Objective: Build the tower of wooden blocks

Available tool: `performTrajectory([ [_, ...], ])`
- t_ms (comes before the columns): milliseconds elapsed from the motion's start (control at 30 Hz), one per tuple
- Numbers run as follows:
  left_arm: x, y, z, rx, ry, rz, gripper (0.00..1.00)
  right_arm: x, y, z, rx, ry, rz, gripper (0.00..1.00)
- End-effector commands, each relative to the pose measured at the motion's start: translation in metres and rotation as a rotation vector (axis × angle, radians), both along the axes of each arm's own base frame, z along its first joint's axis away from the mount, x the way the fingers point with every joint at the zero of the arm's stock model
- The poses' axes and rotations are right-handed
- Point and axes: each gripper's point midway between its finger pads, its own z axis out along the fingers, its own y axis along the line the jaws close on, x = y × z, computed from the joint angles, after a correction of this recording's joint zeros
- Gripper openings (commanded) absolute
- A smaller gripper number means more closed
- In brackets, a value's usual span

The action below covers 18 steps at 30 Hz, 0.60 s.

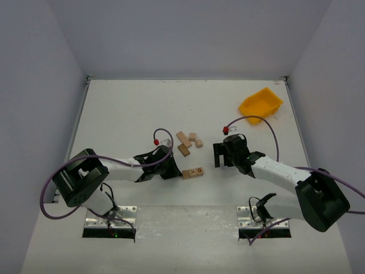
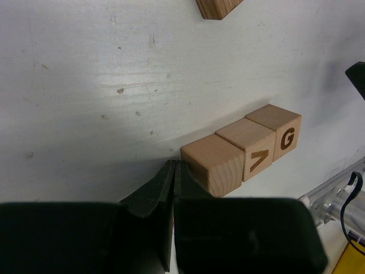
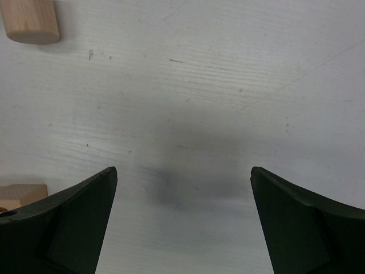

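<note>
The left gripper (image 2: 174,171), jaws clenched on nothing, sits with its tips at the end of a row of 3 wooden cubes (image 2: 242,148) mid-table (image 1: 125,114); loose blocks (image 1: 188,142) lie just behind; the right gripper (image 3: 182,171) hangs spread wide, empty; a yellow bin (image 1: 260,104) sits far right

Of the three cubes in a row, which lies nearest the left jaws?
The end cube showing no letter; the middle cube shows a V, the far cube a G.
</note>
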Motion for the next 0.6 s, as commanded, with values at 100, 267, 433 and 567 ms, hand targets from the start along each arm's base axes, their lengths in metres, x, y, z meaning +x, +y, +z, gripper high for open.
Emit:
performTrajectory([
  [100, -0.005, -0.002, 0.012, -0.065, -0.019, 0.029, 0.0, 0.015, 0.003, 0.017, 0.024, -0.051, -0.036, 0.99],
  [267, -0.002, -0.003, 0.014, -0.058, -0.038, 0.034, 0.0, 0.015, 0.002, 0.02, 0.034, -0.066, -0.043, 0.99],
  [433, -0.004, -0.009, 0.014, -0.062, -0.038, 0.01, 0.0, 0.015, 0.002, 0.021, 0.033, -0.07, -0.043, 0.99],
  [567, -0.005, -0.012, 0.013, -0.066, -0.037, 0.002, 0.0, 0.014, 0.001, 0.021, 0.035, -0.07, -0.046, 0.99],
])
